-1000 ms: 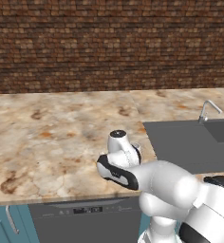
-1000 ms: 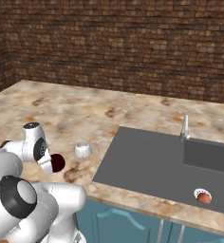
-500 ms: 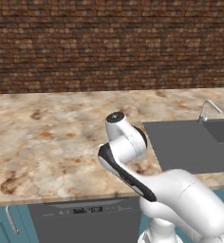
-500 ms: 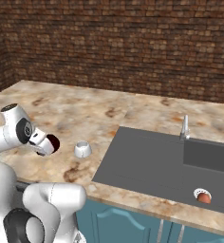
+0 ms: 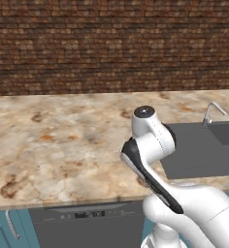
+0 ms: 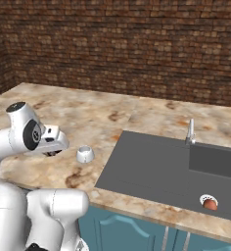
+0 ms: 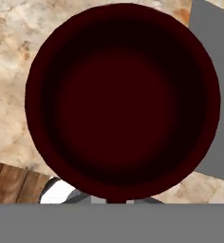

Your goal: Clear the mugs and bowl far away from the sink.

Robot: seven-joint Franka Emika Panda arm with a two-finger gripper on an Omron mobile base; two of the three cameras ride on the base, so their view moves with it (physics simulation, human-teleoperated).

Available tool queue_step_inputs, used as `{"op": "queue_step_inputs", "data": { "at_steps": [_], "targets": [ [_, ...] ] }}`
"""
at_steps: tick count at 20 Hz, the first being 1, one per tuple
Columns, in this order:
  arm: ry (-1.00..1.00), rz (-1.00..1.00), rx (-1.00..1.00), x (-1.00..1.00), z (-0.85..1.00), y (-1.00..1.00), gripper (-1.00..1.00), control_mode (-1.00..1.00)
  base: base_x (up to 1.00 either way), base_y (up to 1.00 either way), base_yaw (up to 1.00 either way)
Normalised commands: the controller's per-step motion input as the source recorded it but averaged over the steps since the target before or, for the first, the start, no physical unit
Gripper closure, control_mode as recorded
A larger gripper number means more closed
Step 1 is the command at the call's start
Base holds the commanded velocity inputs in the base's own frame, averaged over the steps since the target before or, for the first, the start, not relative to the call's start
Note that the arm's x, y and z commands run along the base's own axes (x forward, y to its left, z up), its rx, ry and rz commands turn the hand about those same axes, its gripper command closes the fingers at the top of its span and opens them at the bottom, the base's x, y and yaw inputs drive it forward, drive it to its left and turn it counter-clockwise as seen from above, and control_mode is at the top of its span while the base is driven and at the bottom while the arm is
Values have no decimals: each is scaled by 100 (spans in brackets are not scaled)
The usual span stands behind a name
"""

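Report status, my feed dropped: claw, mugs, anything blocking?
Claw shut on dark maroon mug, above counter edge. White mug on counter, close to sink. No obstruction seen.

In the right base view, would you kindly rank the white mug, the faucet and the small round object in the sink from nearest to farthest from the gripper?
1. White mug: on the counter, just beside the gripper.
2. Faucet: at the sink's back edge, well across the basin.
3. Small round object: on the drain, at the basin's far front corner.
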Motion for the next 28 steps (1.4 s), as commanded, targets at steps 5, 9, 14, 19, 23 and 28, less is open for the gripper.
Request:
{"op": "queue_step_inputs", "data": {
  "at_steps": [5, 9, 14, 19, 23, 28],
  "targets": [
    [-5, 2, 32, -32, 26, -40, 100, -100, 0, 0, 0],
    [-3, -4, 32, -16, 44, -11, 100, -100, 0, 0, 0],
    [2, -3, 10, 0, 44, -3, 100, -100, 0, 0, 0],
    [5, -12, 7, -5, 20, -26, 100, 100, -4, -16, -10],
    [0, 0, 0, 0, 0, 0, 100, 100, -5, -17, -92],
    [0, 0, 0, 0, 0, 0, 100, 100, 0, 0, -99]
  ]
}}
